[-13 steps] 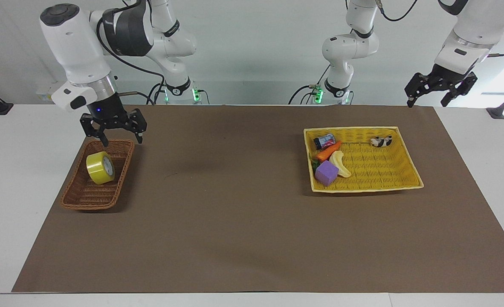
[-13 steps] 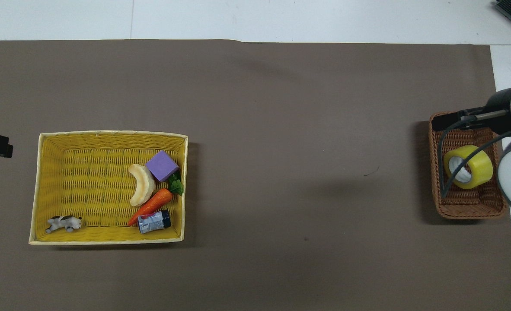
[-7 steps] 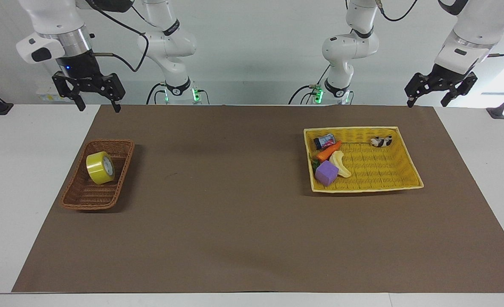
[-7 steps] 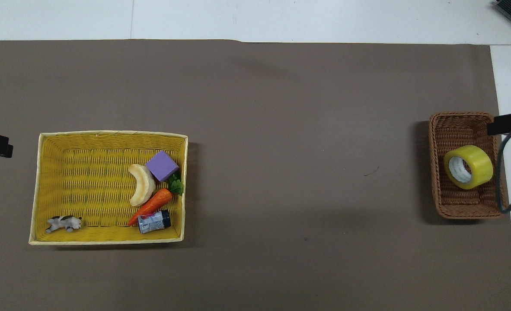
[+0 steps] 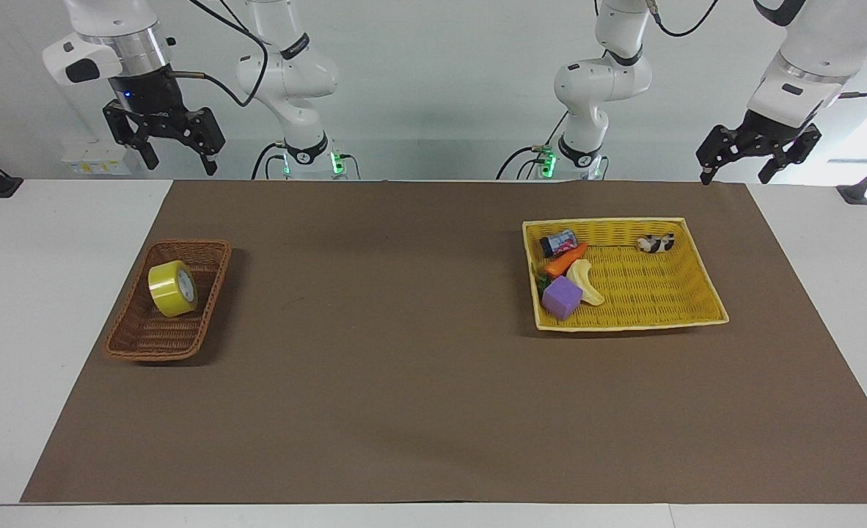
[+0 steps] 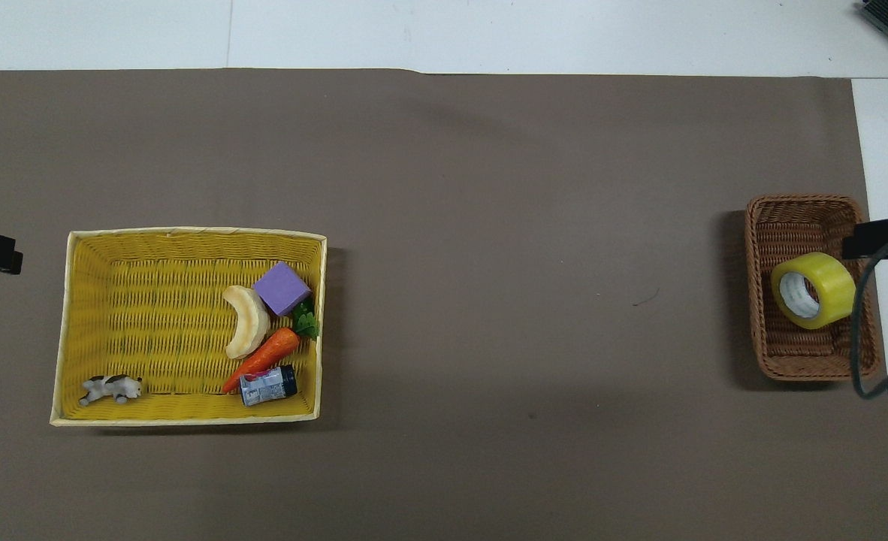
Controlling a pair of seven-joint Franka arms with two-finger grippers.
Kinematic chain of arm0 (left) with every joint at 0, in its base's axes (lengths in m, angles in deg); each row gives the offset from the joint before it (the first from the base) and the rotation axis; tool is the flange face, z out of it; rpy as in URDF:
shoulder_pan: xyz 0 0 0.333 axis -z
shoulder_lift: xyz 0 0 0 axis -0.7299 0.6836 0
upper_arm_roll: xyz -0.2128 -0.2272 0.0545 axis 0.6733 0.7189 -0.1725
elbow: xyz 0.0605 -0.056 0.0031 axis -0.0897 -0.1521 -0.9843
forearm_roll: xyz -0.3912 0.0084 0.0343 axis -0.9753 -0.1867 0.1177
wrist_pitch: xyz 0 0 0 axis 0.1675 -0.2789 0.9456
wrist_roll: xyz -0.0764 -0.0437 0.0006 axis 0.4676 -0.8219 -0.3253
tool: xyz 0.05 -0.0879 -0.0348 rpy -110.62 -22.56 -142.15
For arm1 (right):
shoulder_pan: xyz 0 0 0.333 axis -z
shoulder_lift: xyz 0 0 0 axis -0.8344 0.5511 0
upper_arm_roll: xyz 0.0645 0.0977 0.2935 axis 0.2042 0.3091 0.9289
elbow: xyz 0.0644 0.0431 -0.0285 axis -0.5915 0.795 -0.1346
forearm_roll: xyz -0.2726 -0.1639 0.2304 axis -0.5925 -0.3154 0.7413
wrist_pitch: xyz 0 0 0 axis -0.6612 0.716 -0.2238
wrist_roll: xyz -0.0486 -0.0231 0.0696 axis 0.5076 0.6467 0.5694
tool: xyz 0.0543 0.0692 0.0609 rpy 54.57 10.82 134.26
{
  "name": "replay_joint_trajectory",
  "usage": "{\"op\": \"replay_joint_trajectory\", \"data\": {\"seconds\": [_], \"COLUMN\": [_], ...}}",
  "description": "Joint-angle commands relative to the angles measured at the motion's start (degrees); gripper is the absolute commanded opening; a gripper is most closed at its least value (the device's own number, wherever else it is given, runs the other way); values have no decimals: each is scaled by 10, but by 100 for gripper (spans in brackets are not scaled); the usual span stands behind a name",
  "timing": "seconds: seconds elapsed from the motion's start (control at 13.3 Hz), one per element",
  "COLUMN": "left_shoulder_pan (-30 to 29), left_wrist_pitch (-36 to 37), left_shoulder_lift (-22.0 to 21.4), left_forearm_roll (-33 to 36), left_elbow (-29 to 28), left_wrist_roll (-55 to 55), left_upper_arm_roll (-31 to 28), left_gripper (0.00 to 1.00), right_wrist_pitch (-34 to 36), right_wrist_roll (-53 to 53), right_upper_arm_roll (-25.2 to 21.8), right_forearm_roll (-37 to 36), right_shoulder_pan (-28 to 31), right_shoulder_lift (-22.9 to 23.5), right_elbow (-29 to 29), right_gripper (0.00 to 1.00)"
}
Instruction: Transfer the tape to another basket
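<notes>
Two grippers, right gripper (image 5: pixel 175 149) and left gripper (image 5: pixel 755 159), hang wide and empty above the table (image 5: pixel 419 381), since the tape (image 5: pixel 172 288) rests inside the brown basket (image 5: pixel 140 341), apparently delivered.

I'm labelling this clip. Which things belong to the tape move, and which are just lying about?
Job:
tape
brown wicker basket holding it
yellow tray basket

Lying about, in the yellow one:
purple cube
banana
carrot
small can
toy cow

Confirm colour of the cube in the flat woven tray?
Purple: the small purple cube lies in the flat yellow woven tray, clearest in the overhead view.
</notes>
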Motion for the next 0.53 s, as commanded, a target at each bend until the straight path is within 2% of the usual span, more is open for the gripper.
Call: {"op": "replay_joint_trajectory", "data": {"seconds": [0.0, 0.45], "left_shoulder_pan": [-4, -4], "left_wrist_pitch": [6, 6], "left_shoulder_lift": [0, 1], "left_forearm_roll": [10, 10], "left_elbow": [3, 3], "left_wrist_roll": [-3, -3], "left_upper_arm_roll": [3, 4], "left_gripper": [100, 100], "right_wrist_pitch": [1, 38], "right_wrist_roll": [8, -20], "right_upper_arm_roll": [2, 3], "right_forearm_roll": [-8, 1], "right_shoulder_pan": [6, -1], "right_shoulder_lift": [-12, -12], "right_elbow": [15, 12], "right_gripper": [100, 100]}}
